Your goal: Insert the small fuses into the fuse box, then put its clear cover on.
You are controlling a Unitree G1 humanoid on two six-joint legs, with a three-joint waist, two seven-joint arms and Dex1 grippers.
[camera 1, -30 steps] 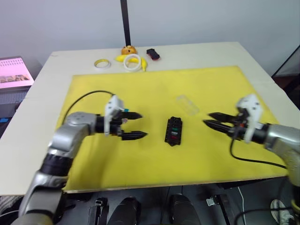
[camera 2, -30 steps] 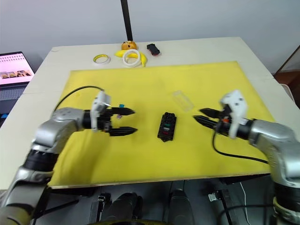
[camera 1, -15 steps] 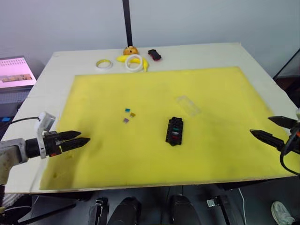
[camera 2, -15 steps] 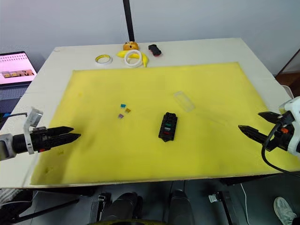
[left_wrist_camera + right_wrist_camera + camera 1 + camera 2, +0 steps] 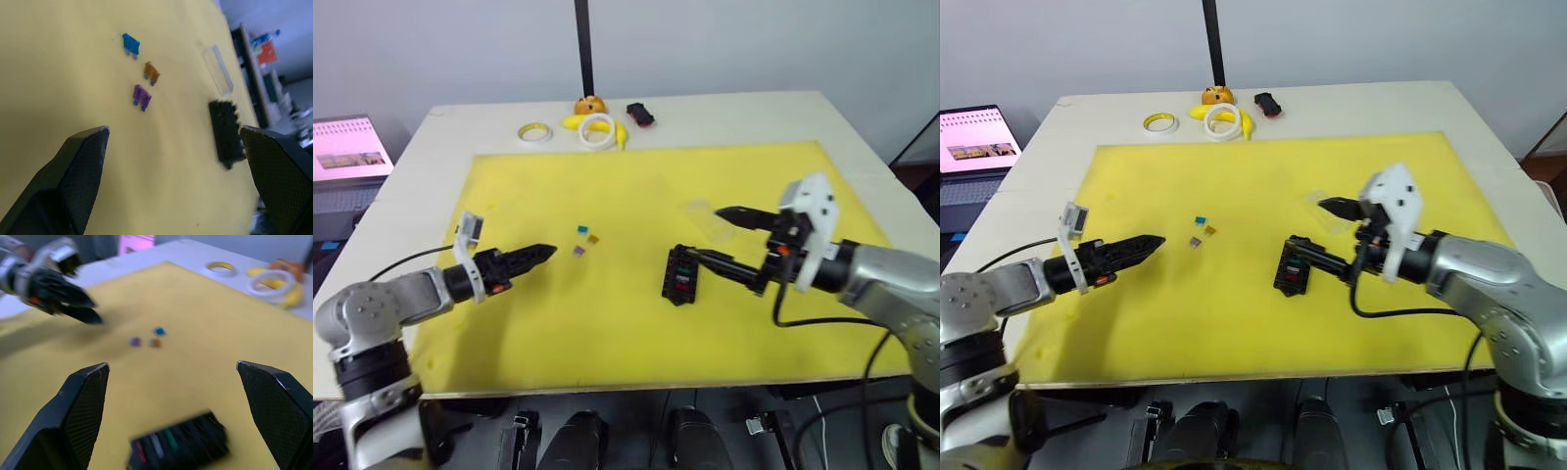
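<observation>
Your three loose fuses (image 5: pixel 584 239) lie in a tight cluster on the yellow mat (image 5: pixel 626 313), a teal one farthest from you, an orange one just beside it and a purple one nearest. Your left gripper (image 5: pixel 536 257) points straight at them from their left and hovers near, fingers spread wide in the left wrist view, holding nothing. The purple fuse (image 5: pixel 141 96) sits closest to its tips, so that is likely the easiest first pick. The fuse box (image 5: pixel 680 275) lies well to the right of the cluster, its long axis running roughly away from you, with a few coloured fuses seated in its slots. Your right gripper (image 5: pixel 722 238) hangs over the box, fingers wide apart and empty, one finger reaching to the box's far end; whether it touches I cannot tell. The clear cover (image 5: pixel 709 218) rests on the mat just beyond the box, near that upper finger. So the left arm is nearer the fuses, and the right is nearer the box and cover.
</observation>
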